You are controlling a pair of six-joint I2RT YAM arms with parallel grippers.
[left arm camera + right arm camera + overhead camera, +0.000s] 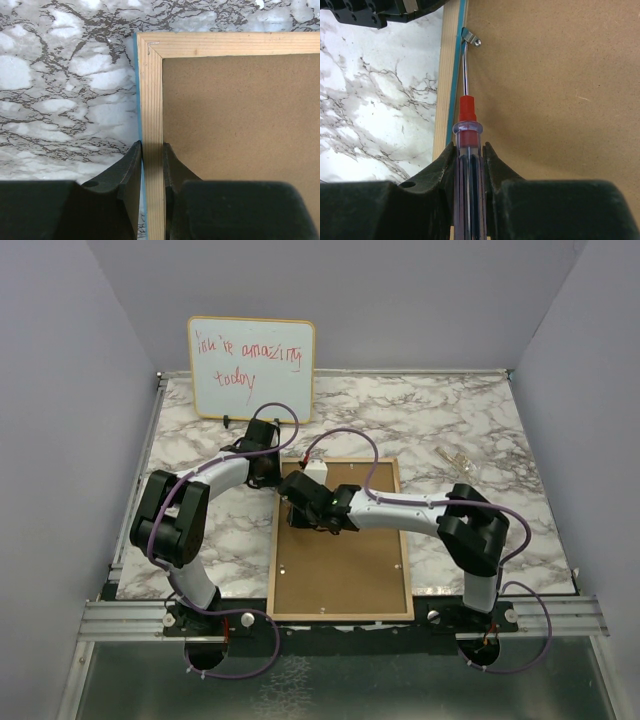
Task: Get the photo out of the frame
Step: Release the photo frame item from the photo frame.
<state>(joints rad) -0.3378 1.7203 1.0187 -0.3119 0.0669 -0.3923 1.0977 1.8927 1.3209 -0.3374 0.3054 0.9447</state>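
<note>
The frame (340,617) lies face down on the marble table, its brown backing board (345,565) up. The photo is hidden beneath it. My left gripper (276,478) is shut on the pale wood rim (151,100) near the far left corner, one finger outside and one on the board (240,125). A thin blue edge shows beside the rim. My right gripper (468,146) is shut on a screwdriver (466,115) with a clear handle and red collar. Its tip rests under a small metal clip (470,38) at the board's left edge, by the rim (447,75).
A small whiteboard (252,368) with red handwriting stands at the back left. A small clear object (458,462) lies on the marble at the right. A white part of the right arm shows above the frame. Part of the left arm (370,12) shows beyond the clip.
</note>
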